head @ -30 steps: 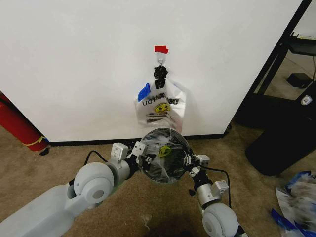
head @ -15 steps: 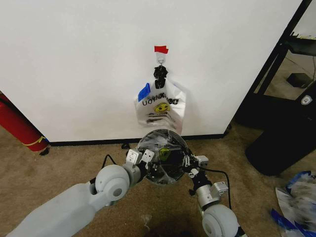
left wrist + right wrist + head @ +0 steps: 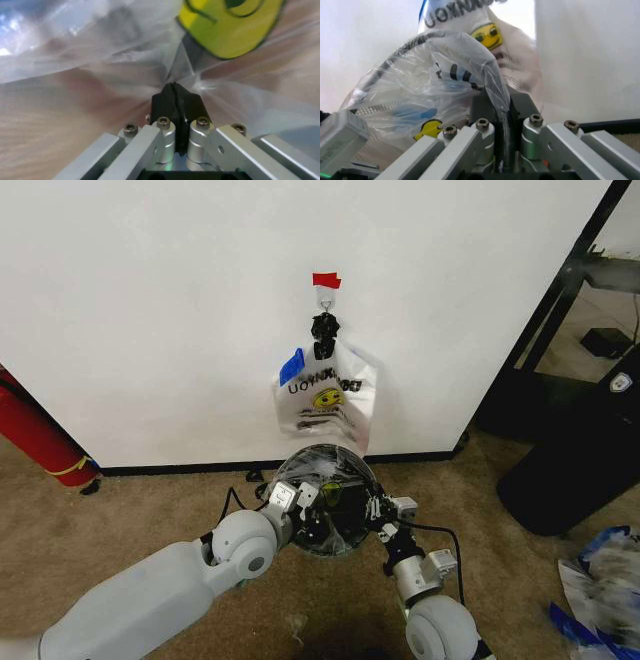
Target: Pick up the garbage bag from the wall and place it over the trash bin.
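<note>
From the head view, the trash bin (image 3: 328, 498) stands on the carpet at the foot of the wall (image 3: 150, 310), directly at twelve o'clock from the robot, with the garbage bag (image 3: 335, 468) stretched as crinkled clear film over its mouth. The left tool (image 3: 308, 505) reaches inside the bin's mouth and the right tool (image 3: 373, 508) sits at its three o'clock rim, each touching the plastic. Above the bin, a white smiley-face shopping bag (image 3: 327, 402) hangs from a hook (image 3: 324, 297) marked with red tape (image 3: 326, 280), and a red cylinder (image 3: 38, 435) leans at ten o'clock near the baseboard. The head view is too distant to show whether the tool fingers are closed; the wrist views settle it. In the left wrist view, the left tool's black pads (image 3: 176, 105) are pressed together, pushing into the clear film, which creases out from them, with a yellow smiley printed on plastic beyond. In the right wrist view, the right tool (image 3: 504, 123) is closed on the bin's rim with the film over it, which rises between its fingers and balloons outward, blue strips showing through it.
</note>
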